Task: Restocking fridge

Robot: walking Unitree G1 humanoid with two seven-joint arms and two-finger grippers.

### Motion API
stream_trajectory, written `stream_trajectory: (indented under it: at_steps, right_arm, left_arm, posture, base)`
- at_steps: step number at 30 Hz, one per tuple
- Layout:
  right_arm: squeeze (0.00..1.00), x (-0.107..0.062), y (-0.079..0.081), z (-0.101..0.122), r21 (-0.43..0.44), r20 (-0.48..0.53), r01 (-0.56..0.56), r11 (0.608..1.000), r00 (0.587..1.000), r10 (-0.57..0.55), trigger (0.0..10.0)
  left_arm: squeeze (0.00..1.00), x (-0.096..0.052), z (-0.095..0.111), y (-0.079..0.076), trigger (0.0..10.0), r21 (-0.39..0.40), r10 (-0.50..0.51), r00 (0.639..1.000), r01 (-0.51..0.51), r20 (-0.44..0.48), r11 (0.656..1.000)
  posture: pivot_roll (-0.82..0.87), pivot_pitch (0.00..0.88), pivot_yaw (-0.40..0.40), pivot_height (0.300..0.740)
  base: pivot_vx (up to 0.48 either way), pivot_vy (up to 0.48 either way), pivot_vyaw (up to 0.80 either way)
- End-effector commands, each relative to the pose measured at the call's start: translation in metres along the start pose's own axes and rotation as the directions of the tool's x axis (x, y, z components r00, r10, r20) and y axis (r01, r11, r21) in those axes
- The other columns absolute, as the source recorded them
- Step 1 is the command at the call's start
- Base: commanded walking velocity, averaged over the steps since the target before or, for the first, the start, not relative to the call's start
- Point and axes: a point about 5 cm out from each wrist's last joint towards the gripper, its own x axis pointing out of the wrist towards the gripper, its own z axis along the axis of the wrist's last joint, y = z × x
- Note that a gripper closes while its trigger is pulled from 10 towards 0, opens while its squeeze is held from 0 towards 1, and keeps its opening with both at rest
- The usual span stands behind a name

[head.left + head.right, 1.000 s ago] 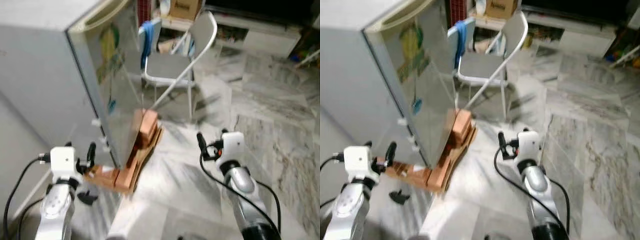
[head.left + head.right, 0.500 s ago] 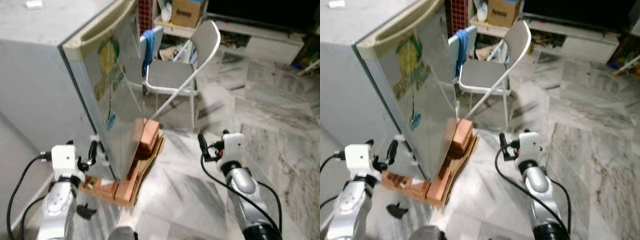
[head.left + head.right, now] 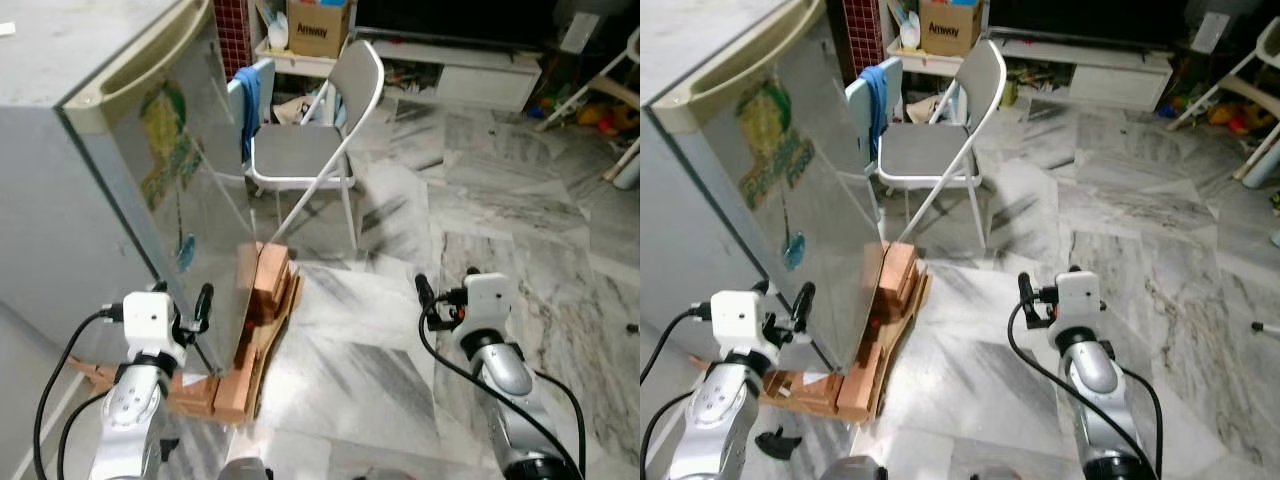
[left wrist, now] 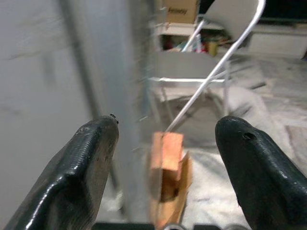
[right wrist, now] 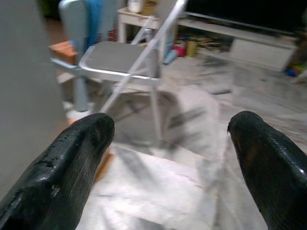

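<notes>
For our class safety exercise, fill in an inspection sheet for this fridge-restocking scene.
Surface: grey marble floor, bare ahead.
Job's things: fridge with its door shut, stickers on it, standing on wooden blocks.
Clutter: folding chair; blue cloth; cardboard box.
Grippers: left hand open, near the door's edge; right hand open, over the floor.
Cables: black cable looping from each wrist.
Surroundings: low white shelf behind.

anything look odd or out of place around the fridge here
Yes. The fridge stands on stacked bricks and wood scraps rather than on the marble floor, a makeshift base. A small dark piece lies loose on the floor near the left end effector. A folding chair sits close beside the fridge.
</notes>
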Motion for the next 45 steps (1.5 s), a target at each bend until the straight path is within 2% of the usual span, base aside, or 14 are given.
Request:
stream_trajectory:
  at_steps: [1,10,14,15,19,21,26,30,32,35,37,40,41,45]
  right_arm:
    - [0.00,0.001,-0.002,0.004,-0.009,0.011,0.004,1.000,1.000,-0.004,10.0]
    - [0.00,0.001,-0.001,0.005,-0.012,0.008,-0.002,1.000,1.000,0.002,10.0]
    - [0.00,0.002,-0.002,0.006,-0.015,0.006,-0.004,1.000,1.000,0.004,10.0]
    - [0.00,0.002,-0.002,0.007,-0.018,0.007,-0.004,1.000,1.000,0.005,10.0]
    - [0.00,0.000,-0.002,0.008,-0.024,0.009,-0.002,1.000,1.000,0.002,10.0]
    - [0.00,-0.004,-0.007,0.007,-0.030,0.007,0.019,0.999,1.000,-0.019,10.0]
    - [0.00,-0.007,-0.008,0.006,-0.028,0.001,0.028,0.999,1.000,-0.028,10.0]
    - [0.00,-0.007,-0.007,0.006,-0.031,0.000,0.023,0.999,1.000,-0.023,10.0]
    - [0.00,-0.007,-0.007,0.005,-0.024,-0.008,0.018,1.000,1.000,-0.018,10.0]
    - [0.00,-0.005,-0.004,0.004,-0.020,-0.017,0.006,1.000,1.000,-0.006,10.0]
    - [0.00,-0.005,-0.004,0.004,-0.019,-0.020,0.003,1.000,1.000,-0.004,10.0]
    - [0.00,-0.005,-0.003,0.003,-0.019,-0.024,0.000,1.000,1.000,-0.001,10.0]
    - [0.00,-0.005,-0.003,0.003,-0.018,-0.026,-0.002,1.000,1.000,0.001,10.0]
    - [0.00,-0.005,-0.003,0.003,-0.018,-0.028,-0.001,1.000,1.000,0.001,10.0]
  left_arm:
    - [0.00,0.000,0.000,0.000,10.0,0.001,-0.005,1.000,0.005,-0.005,1.000]
    - [0.00,0.007,0.002,-0.002,10.0,0.009,-0.022,1.000,0.022,0.005,1.000]
    - [0.00,0.028,0.012,0.000,10.0,0.025,-0.026,0.999,0.025,0.028,0.999]
    - [0.00,0.038,0.013,0.004,10.0,0.050,-0.002,1.000,0.000,0.023,0.999]
    - [0.00,0.049,0.016,0.013,10.0,0.070,0.040,0.999,-0.041,0.017,0.997]
    - [0.00,0.056,0.019,0.024,10.0,0.066,0.085,0.996,-0.086,0.013,0.994]
    - [0.00,0.060,0.020,0.029,10.0,0.076,0.108,0.994,-0.109,0.011,0.991]
    - [0.00,0.061,0.015,0.025,10.0,0.045,0.055,0.998,-0.054,-0.024,0.998]
    - [0.00,0.055,0.001,0.013,10.0,0.061,-0.062,0.993,0.068,-0.097,0.996]
    - [0.00,0.048,-0.012,0.012,10.0,0.096,-0.101,0.981,0.118,-0.163,0.988]
    - [0.00,0.047,-0.017,0.016,10.0,0.124,-0.088,0.975,0.115,-0.205,0.986]
    - [0.00,0.049,-0.016,0.023,10.0,0.145,-0.069,0.976,0.100,-0.205,0.984]
    - [0.00,0.057,-0.007,0.035,10.0,0.152,0.011,0.985,0.016,-0.174,0.988]
    - [0.00,0.066,0.005,0.046,10.0,0.166,0.081,0.987,-0.058,-0.136,0.984]
  posture:
    - [0.09,0.009,-0.008,0.740]
    - [0.10,0.017,-0.014,0.740]
    - [0.09,0.034,-0.021,0.740]
    - [0.09,0.039,-0.021,0.740]
    - [0.07,0.044,-0.016,0.740]
    - [0.06,0.045,-0.009,0.740]
    - [0.06,0.048,-0.004,0.740]
    - [0.06,0.049,-0.003,0.740]
    - [0.07,0.049,-0.004,0.740]
    - [0.07,0.050,-0.006,0.740]
    - [0.08,0.050,-0.007,0.740]
    - [0.08,0.051,-0.008,0.740]
    - [0.08,0.050,-0.007,0.740]
    - [0.08,0.048,-0.011,0.740]
  base:
    - [0.000,0.000,0.00]
    - [0.000,0.000,0.00]
    - [0.000,0.000,0.00]
    - [0.000,0.000,0.00]
    - [0.000,0.000,0.00]
    - [0.000,0.000,0.00]
    - [0.000,0.000,0.00]
    - [0.000,0.000,0.00]
    - [0.000,0.000,0.00]
    - [0.000,0.000,0.00]
    - [0.000,0.000,0.00]
    - [0.000,0.000,0.00]
    - [0.000,0.000,0.00]
    - [0.000,0.000,0.00]
